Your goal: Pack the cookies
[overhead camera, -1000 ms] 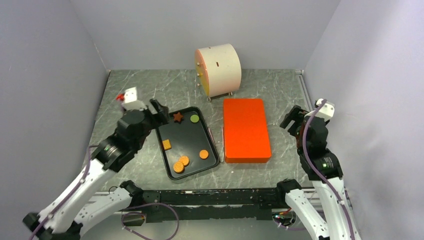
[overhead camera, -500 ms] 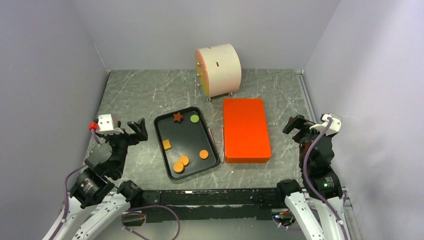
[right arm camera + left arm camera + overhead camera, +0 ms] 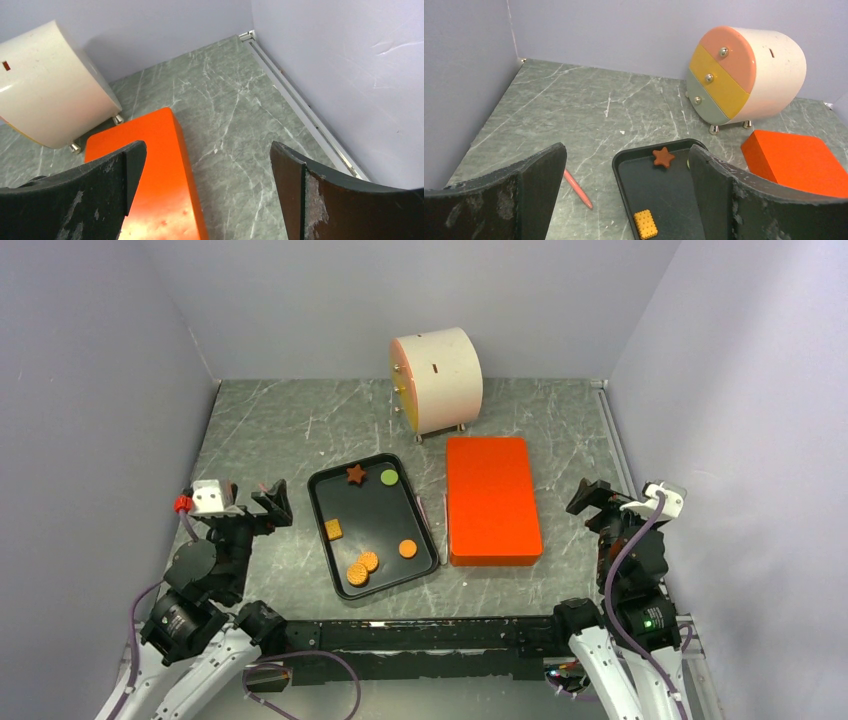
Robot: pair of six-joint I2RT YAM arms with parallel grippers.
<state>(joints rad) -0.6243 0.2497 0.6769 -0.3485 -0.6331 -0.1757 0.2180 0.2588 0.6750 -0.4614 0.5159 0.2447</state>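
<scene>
Orange cookies (image 3: pixel 363 567) and the other biscuits lie on the black tray (image 3: pixel 322 530) beside the shut orange box (image 3: pixel 491 498), while the left gripper (image 3: pixel 262 506) and right gripper (image 3: pixel 597 502), both wide and empty, have pulled back toward their bases, so no packing is under way

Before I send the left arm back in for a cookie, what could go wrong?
The orange box is closed, so a picked cookie has nowhere to go until it is opened. Two round cookies overlap at the tray's near end, so a grasp may catch both. A pink stick lies left of the tray, between it and the open left gripper, and could get knocked.
</scene>
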